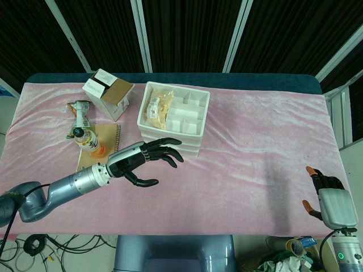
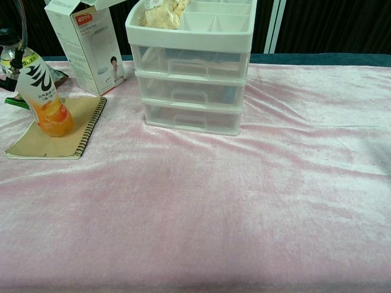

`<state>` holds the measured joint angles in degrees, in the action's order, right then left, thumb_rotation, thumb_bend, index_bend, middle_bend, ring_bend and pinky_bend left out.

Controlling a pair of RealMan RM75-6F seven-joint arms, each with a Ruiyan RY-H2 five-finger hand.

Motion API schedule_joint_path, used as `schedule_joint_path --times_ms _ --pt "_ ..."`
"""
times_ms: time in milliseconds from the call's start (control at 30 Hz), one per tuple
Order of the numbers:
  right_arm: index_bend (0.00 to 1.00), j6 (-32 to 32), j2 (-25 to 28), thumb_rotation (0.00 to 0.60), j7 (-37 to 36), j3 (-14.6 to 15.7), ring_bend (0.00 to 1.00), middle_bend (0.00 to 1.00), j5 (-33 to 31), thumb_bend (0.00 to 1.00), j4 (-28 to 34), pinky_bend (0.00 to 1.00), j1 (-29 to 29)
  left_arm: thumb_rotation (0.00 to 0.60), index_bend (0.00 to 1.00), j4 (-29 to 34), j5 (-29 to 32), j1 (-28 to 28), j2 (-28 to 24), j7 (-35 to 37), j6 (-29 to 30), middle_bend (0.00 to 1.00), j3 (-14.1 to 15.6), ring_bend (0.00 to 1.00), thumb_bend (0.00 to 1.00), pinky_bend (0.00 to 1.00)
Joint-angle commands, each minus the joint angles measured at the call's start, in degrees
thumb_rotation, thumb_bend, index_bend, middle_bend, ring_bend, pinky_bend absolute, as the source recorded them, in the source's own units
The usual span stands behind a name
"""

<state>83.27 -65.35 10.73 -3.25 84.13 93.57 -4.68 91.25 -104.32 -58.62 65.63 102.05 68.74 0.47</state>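
One bottle (image 1: 89, 141) standing on one spiral notebook (image 1: 105, 141), one snack packet (image 1: 80, 110) behind it, one open carton (image 1: 109, 93). One white drawer unit (image 1: 173, 118), three drawers (image 2: 189, 87), yellow bag (image 1: 158, 106) in top tray. Left hand (image 1: 148, 160) empty, fingers spread, hovering just in front of the unit's front edge, fingertips near it, contact unclear. Right hand (image 1: 327, 197) at table's near right corner, well apart; its fingers are open
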Motion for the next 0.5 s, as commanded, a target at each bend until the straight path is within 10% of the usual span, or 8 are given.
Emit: schedule_joint_path --times_ms 33,500 --pt "0.14 0.02 0.02 0.6 -0.03 0.0 0.25 0.16 0.05 0.19 0.0 0.2 0.0 0.6 0.1 0.02 0.22 -0.03 0.11 -0.3 -0.08 0.24 0.3 0.14 0.31 0.25" --pt "0.14 0.13 0.23 0.6 -0.04 0.08 0.25 0.16 0.23 0.19 0.09 0.2 0.06 0.6 0.09 1.2 1.76 0.01 1.13 -7.95 -1.89 0.24 1.14 0.14 0.31 0.25"
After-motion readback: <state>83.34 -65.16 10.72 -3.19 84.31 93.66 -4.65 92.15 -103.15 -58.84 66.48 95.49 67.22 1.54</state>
